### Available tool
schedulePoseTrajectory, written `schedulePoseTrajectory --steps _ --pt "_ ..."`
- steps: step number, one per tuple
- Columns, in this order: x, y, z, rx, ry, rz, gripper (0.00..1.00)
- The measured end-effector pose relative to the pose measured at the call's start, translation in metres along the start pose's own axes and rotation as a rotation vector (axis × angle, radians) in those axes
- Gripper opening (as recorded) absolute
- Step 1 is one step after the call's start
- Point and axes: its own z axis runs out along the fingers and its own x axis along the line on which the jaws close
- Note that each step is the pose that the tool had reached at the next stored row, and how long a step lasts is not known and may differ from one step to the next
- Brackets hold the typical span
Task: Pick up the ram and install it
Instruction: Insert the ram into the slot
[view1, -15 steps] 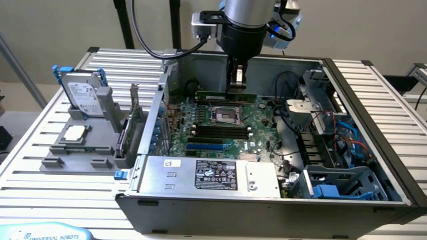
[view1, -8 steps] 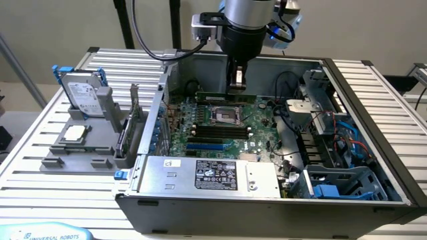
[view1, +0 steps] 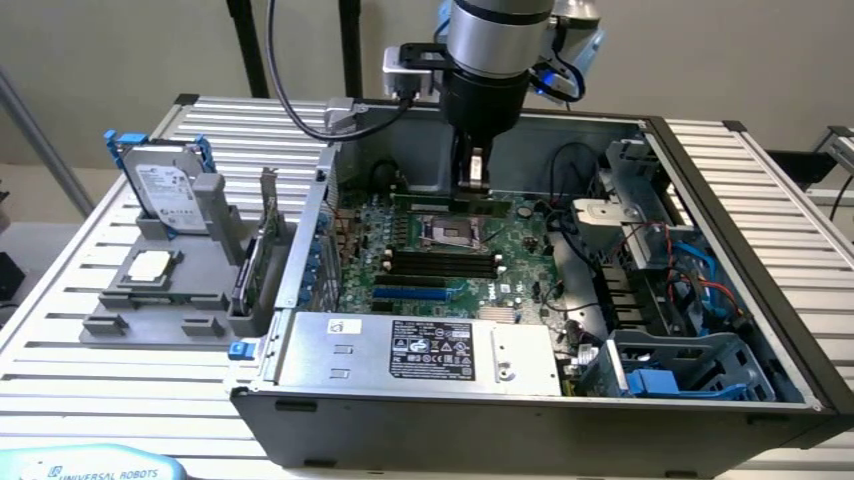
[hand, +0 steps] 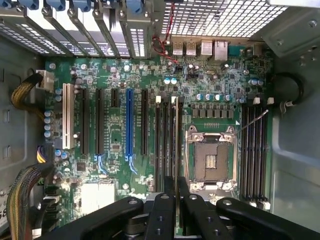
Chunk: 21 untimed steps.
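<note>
My gripper hangs inside the open computer case, shut on the ram. The ram is a long thin green stick, held level just above the motherboard. It lies beside the empty processor socket. In the wrist view the black fingers clamp the ram, which is seen edge-on. There it runs in line with a black memory slot right beside the socket. More empty memory slots lie on the socket's other side.
A silver power supply fills the case's near side, with cables and a blue drive cage at the exterior view's right. Outside the case, a grey fixture holds a hard drive, a square processor chip and an upright expansion card.
</note>
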Motion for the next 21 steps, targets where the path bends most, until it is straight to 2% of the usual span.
schedulePoseTrajectory --steps 21 --pt "0.004 -0.0013 0.0380 0.0001 0.0000 0.001 0.13"
